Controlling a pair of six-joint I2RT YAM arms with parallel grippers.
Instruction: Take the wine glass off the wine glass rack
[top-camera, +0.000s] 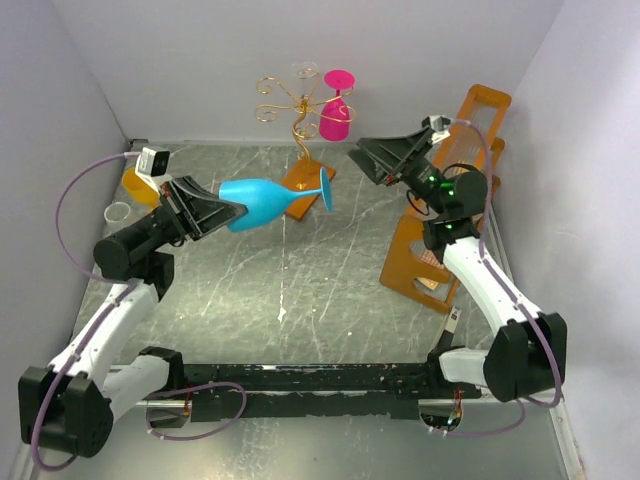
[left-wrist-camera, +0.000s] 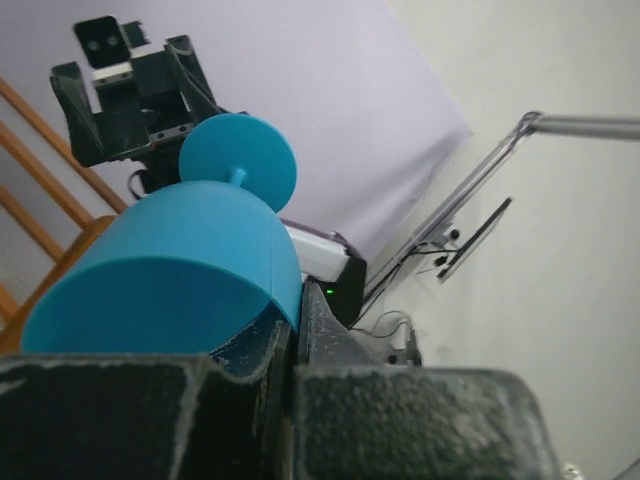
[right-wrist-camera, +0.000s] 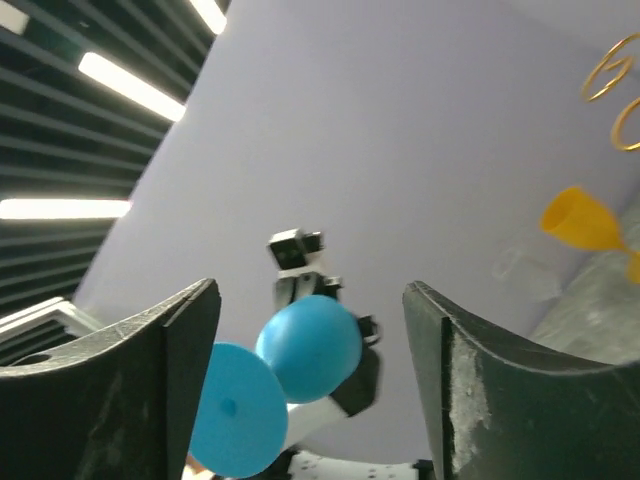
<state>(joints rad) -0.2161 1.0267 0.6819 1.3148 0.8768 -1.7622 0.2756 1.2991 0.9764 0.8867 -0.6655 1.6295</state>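
**Gripped by the bowl: handle gently**

Your left gripper (top-camera: 220, 211) is clenched on the bowl of the blue wine glass (top-camera: 262, 203), which lies sideways above the counter (top-camera: 300, 290). It looks like light, slick plastic, possibly. Keep to the bowl wall, not the thin stem. Your right gripper (top-camera: 372, 158) gapes empty. Beyond, the wine glass rack (top-camera: 297, 110) holds a pink glass (top-camera: 336, 112).

The blue glass (top-camera: 262, 203) is plain turquoise. The rack (top-camera: 298, 128) is gold wire on an orange base (top-camera: 303, 176) and carries a pink glass (top-camera: 336, 108). Far left, a yellow-orange glass (top-camera: 138, 186). The frame (top-camera: 440, 255) at right is orange. The table (top-camera: 300, 290) is grey with white marble veins.
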